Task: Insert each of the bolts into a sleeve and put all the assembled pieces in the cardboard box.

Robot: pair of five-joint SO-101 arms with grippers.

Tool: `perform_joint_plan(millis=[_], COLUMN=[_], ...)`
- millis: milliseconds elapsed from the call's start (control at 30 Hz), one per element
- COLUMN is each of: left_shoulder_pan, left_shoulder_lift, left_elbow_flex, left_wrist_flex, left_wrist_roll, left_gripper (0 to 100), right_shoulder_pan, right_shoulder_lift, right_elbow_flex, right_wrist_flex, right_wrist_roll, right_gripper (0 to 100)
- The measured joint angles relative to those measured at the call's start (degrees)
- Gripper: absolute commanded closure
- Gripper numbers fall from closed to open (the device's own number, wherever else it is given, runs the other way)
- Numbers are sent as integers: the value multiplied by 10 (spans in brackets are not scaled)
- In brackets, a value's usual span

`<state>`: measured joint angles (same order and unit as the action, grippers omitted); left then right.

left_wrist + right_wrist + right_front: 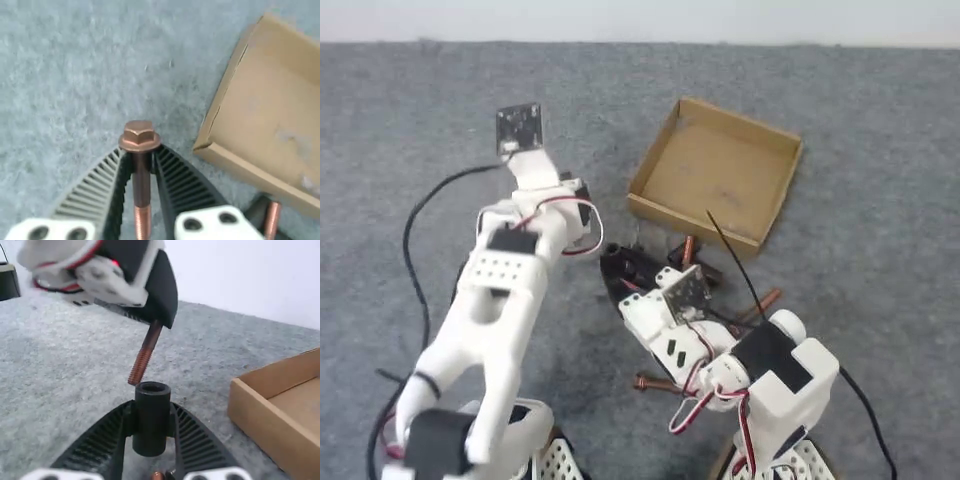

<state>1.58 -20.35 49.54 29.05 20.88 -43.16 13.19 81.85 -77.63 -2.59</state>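
My left gripper (141, 170) is shut on a copper bolt (140, 150), hex head up and thread pointing down. My right gripper (151, 427) is shut on an upright black sleeve (152, 416). In the right wrist view the bolt's (144, 356) threaded tip hangs just above the sleeve's open top, slightly tilted. From the high view both grippers meet just in front of the near left corner of the cardboard box (650, 165), the left gripper (597, 248) above the right gripper (616, 274). The box (280, 95) looks empty inside.
Loose copper bolts lie on the grey carpet: one (688, 250) by the box's front wall, one (761, 303) to the right of the right arm, one (655, 381) near its base. Dark sleeve pieces (670, 257) lie beside the box front. A black cable (415, 250) loops at left.
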Motion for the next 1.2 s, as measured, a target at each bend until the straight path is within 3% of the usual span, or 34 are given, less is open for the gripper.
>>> perform_joint_plan(millis=[233,333,767,1200], left_shoulder_pan=[-1,-1,1,4], left_shoulder_lift=[-62,-87,-211,-234], left_elbow_flex=[163,196,263,267], left_wrist_flex=[-226,-282,-295,-269], left_wrist_roll=[0,0,0,0], left_gripper=[988,988,988,988], right_shoulder_pan=[-17,-17,-27,-27], right_shoulder_lift=[0,1,36,56], right_elbow_flex=[-15,-26,-88,-105], right_wrist_flex=[33,33,33,33], right_wrist_roll=[0,0,0,0], right_gripper=[992,992,992,992])
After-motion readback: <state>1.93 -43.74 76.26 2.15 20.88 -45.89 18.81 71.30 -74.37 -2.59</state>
